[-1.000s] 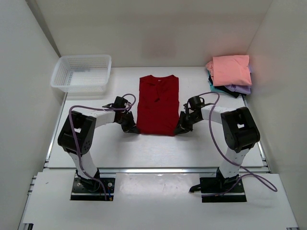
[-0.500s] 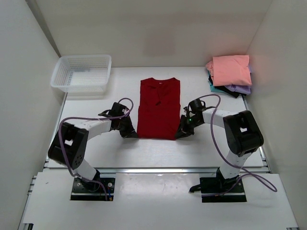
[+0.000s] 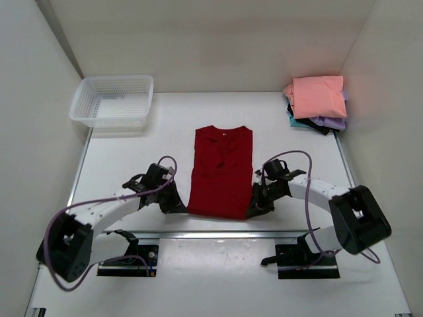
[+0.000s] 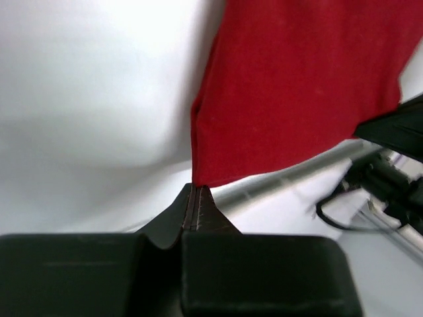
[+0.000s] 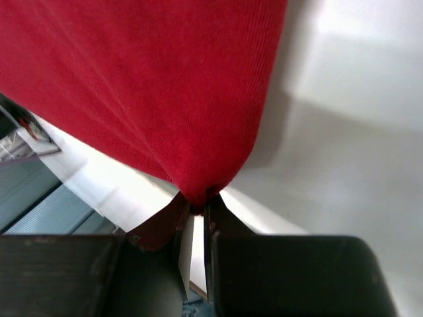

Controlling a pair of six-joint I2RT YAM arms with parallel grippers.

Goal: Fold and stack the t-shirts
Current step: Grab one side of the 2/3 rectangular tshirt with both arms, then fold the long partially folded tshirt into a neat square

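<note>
A dark red t-shirt lies flat as a long folded strip in the middle of the table, collar at the far end. My left gripper is shut on its near left corner, as the left wrist view shows. My right gripper is shut on its near right corner, which bunches between the fingers in the right wrist view. A stack of folded t-shirts sits at the far right, salmon pink on top, with lavender, teal and black edges below.
A white mesh basket stands at the far left corner. The table's near edge with its metal rail lies just nearer than both grippers. White walls close in the left, right and back.
Both grippers have pulled the red shirt's near corners toward the table's front edge. The whole shirt has slid nearer, and the arms have stretched low and outward.
</note>
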